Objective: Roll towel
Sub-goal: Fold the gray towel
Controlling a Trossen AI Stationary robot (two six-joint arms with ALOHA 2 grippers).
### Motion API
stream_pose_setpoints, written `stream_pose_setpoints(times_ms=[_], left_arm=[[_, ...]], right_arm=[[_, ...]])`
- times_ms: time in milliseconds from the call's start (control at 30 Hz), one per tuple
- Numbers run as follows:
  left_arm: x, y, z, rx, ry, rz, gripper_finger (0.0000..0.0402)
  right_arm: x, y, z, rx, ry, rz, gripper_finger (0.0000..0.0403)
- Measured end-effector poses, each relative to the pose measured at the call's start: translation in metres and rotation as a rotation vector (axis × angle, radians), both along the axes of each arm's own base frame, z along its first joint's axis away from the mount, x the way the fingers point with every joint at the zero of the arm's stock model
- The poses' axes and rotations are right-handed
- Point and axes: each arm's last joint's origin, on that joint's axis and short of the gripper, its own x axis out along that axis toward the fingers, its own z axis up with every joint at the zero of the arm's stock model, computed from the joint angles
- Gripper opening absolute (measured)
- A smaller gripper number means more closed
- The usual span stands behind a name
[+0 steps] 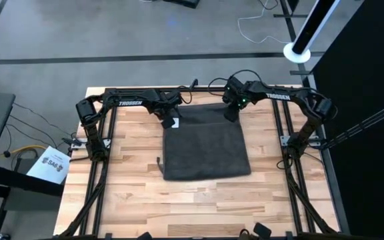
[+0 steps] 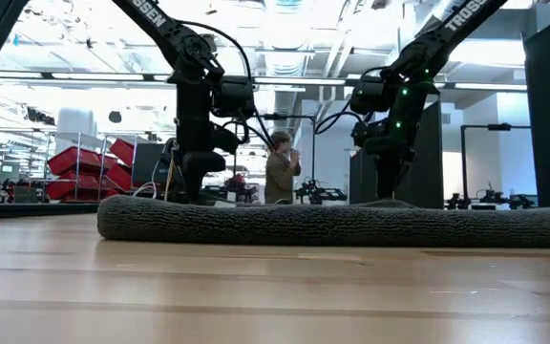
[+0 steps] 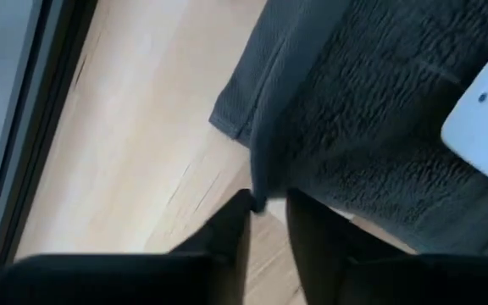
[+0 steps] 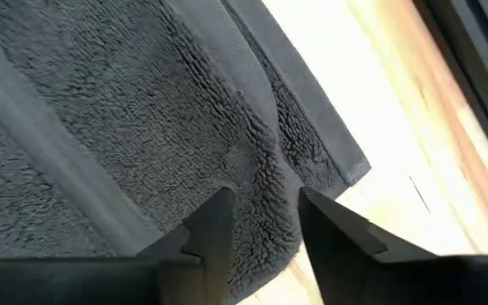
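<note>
The dark grey towel [image 1: 205, 148] lies spread flat on the wooden table, with its white label [image 1: 175, 123] at the far left corner. My left gripper [image 1: 169, 120] is down at the towel's far left corner and opening. My right gripper [image 1: 232, 113] is down at the towel's far right corner and opening. In the low view the towel [image 2: 342, 225] is a low flat band, and both arms come down behind it. My left gripper is letting go of the towel's far edge [image 3: 257, 191] near its far left corner, its two fingers opening, coming from above and pointing down. A raised fold of cloth runs up from the fingertips. The rest of the towel lies on the table. My right gripper is open at a raised ridge of terry cloth [image 4: 265, 182] near the towel's far right corner [image 4: 354, 165], coming from above and pointing down. The cloth is puckered between the fingers. The rest of the towel lies flat on the table.
Bare wood lies on the table's near side [image 1: 199, 207] and to the left and right of the towel. The arms' dark frames [image 1: 99, 147] stand along both side edges. A person [image 2: 280, 172] stands far off in the room behind.
</note>
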Motion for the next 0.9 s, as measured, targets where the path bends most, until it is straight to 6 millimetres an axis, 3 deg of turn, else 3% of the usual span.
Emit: stream_pose_setpoints(times_ms=[200, 300, 400, 600, 900], left_arm=[[-0.002, -0.005, 0.004, -0.024, 0.041, 0.013, 0.0153], [0.0, -0.012, 0.013, -0.041, 0.071, 0.008, 0.0164], [0.007, -0.025, 0.021, -0.077, 0.071, -0.01, 0.0166], [0.028, -0.07, 0.021, -0.366, -0.081, -0.124, 0.0157], [0.057, -0.132, 0.023, -0.389, -0.231, -0.253, 0.0149]], right_arm=[[-0.01, 0.006, 0.028, -0.117, -0.016, -0.03, 0.0174], [-0.016, 0.012, 0.044, -0.149, -0.036, -0.033, 0.0173], [-0.021, 0.017, 0.046, -0.088, -0.039, 0.003, 0.0167], [-0.028, 0.007, 0.013, 0.055, -0.03, -0.045, 0.0139], [-0.021, -0.012, -0.027, 0.097, -0.025, -0.077, 0.0108]])
